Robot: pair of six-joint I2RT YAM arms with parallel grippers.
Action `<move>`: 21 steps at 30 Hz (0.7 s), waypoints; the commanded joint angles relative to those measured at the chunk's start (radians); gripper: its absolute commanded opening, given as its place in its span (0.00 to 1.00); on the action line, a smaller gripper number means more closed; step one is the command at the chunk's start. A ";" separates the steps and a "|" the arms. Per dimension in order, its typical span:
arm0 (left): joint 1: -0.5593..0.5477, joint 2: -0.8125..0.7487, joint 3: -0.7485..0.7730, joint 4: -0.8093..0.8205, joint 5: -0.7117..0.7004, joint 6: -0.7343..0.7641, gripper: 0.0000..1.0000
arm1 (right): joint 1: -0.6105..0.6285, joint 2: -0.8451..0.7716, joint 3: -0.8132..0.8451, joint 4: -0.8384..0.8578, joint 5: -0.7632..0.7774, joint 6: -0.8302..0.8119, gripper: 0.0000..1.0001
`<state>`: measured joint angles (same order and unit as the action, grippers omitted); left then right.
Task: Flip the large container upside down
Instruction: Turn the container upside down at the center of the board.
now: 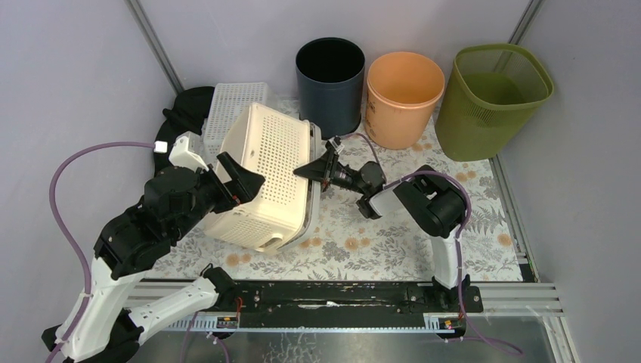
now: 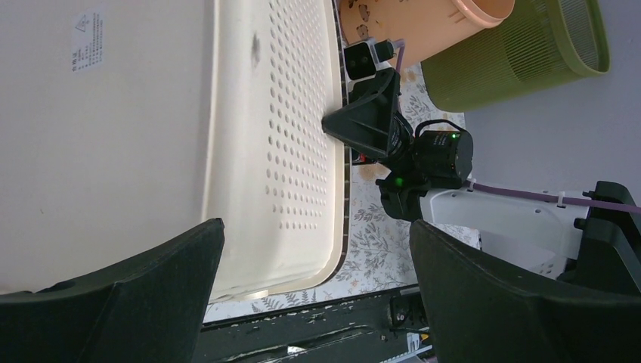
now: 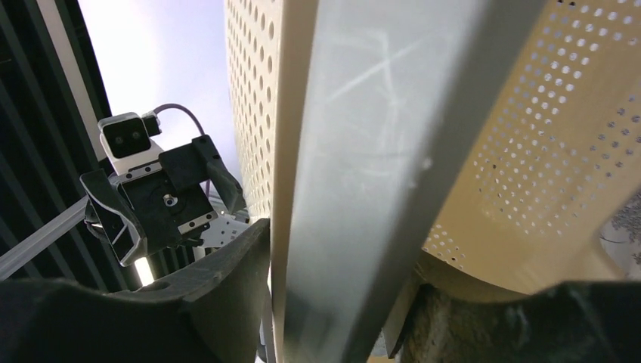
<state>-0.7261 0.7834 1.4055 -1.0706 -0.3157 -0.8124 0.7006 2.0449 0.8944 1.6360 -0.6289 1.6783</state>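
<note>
**Position.** The large container [image 1: 276, 151], a cream perforated basket, stands tipped on its side on the left half of the table [image 1: 393, 242]. Its grey-trimmed rim [image 1: 311, 200] faces right.

**Top view.** The left fingers [image 1: 246, 180] are at the container's left flank and the right fingers [image 1: 314, 168] meet the rim. This view shows the surroundings:
- A white basket [image 1: 234, 102] lies just behind the container.
- A dark bin [image 1: 330, 91] stands near the container's rear right corner.
- An orange bin [image 1: 404, 106] and a green bin [image 1: 491, 113] stand further right along the back.

**Left wrist view.** The left fingers [image 2: 128, 310] are spread wide. Beyond them are the container's solid labelled base [image 2: 113, 136] and one perforated wall. Whether either finger touches the container cannot be told. The right fingers [image 2: 340, 125] show as a dark wedge at the rim.

**Right wrist view.** The rim [image 3: 355, 189] runs between the right fingers [image 3: 219, 295], which are about half open and opening. The left fingers [image 3: 215, 178] appear beyond the container's wall.

**Edges and room.** The container's near corner sits close to the table's front edge. Bare patterned table lies to its right and front right. The side wall stands close behind the left arm.
</note>
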 commanded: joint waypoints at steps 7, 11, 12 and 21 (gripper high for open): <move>-0.004 -0.004 -0.020 0.024 0.005 0.001 1.00 | -0.055 -0.080 -0.122 0.060 -0.041 -0.059 0.60; -0.005 -0.009 -0.031 0.032 0.011 -0.002 1.00 | -0.071 -0.101 -0.169 0.061 -0.047 -0.068 0.63; -0.005 -0.008 -0.032 0.032 0.013 -0.004 1.00 | -0.073 -0.104 -0.178 0.059 -0.048 -0.070 0.63; -0.005 -0.012 -0.035 0.032 0.017 -0.007 1.00 | -0.091 -0.109 -0.241 0.053 -0.060 -0.082 0.73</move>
<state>-0.7261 0.7811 1.3788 -1.0695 -0.3027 -0.8127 0.6250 1.9736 0.6739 1.6299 -0.6754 1.6341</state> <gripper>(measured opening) 0.998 0.714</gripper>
